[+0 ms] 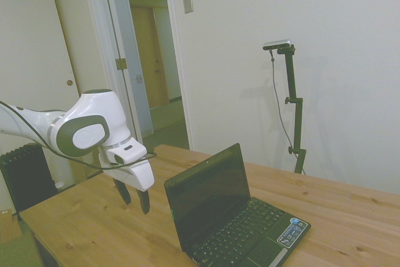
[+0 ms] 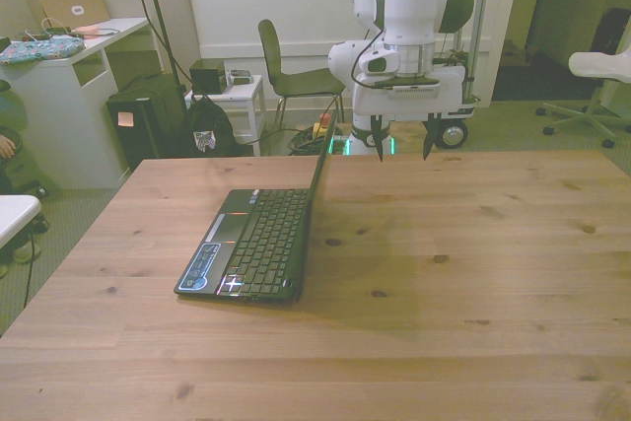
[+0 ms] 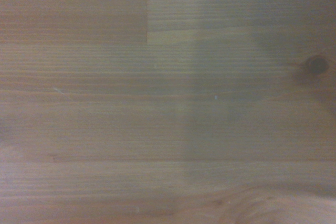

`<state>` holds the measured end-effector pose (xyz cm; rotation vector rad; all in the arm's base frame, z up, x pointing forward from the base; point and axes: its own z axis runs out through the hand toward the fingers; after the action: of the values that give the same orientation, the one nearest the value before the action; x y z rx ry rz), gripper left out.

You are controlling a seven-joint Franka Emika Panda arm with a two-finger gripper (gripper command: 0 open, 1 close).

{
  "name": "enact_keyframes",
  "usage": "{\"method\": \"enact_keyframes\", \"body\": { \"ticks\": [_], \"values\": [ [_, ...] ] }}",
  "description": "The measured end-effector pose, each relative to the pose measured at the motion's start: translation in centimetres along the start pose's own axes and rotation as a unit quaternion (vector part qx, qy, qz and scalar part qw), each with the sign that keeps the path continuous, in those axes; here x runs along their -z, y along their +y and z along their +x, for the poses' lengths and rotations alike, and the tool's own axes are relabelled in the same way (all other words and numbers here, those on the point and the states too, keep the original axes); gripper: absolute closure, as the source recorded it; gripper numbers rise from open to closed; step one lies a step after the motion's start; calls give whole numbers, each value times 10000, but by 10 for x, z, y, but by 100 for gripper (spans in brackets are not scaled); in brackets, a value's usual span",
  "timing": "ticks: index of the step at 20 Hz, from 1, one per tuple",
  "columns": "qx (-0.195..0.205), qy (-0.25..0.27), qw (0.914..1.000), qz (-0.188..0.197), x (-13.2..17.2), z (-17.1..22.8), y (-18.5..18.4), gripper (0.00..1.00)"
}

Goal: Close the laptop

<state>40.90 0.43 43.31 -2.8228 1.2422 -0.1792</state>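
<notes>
Laptop [image 1: 234, 220] sits open on the desk [image 1: 87, 229], lid raised to roughly a right angle or a little past it. Small, netbook-format body; casing black. The screen is dark and glossy, unlit, with a thin black bezel. The keyboard is black with low flat keys; a rectangular blue-white sticker [image 1: 292, 232] lies on the palm rest near one front corner. In the front view the laptop [image 2: 251, 242] lies on the front view's left half of the desk [image 2: 473, 273], with the lid seen almost edge-on as a thin dark line rising toward the far edge.

Claw [image 1: 135, 198]: two short dark tapered fingers pointing down from a smooth white housing, spread wide apart, nothing between them. It hangs above the bare wood behind the lid, near its back face but not touching it. In the front view the claw [image 2: 402, 141] is over the far edge of the desk, just to the front view's right of the lid's top.

Desk surface: pale jointed wooden boards, matte, with visible grain and scattered dark knots. The wrist view shows only this wood [image 3: 168, 108], soft in focus, with a board joint and two knots.

Background: a chair [image 2: 296, 76] and a white cabinet [image 2: 69, 96] beyond the desk.
</notes>
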Motion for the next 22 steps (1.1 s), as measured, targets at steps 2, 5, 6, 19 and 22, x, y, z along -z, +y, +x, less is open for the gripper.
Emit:
{"method": "enact_keyframes", "body": {
  "ticks": [2,5,6,19,22],
  "values": [
    [2,0,10000,-6,0,0,0,0],
    [30,158,9998,71,15,-2,-24,0],
    [39,213,9997,110,22,-3,-36,0],
    [-984,442,9938,278,84,115,-86,100],
    [-1188,387,9919,221,74,128,-85,100]
  ]
}}
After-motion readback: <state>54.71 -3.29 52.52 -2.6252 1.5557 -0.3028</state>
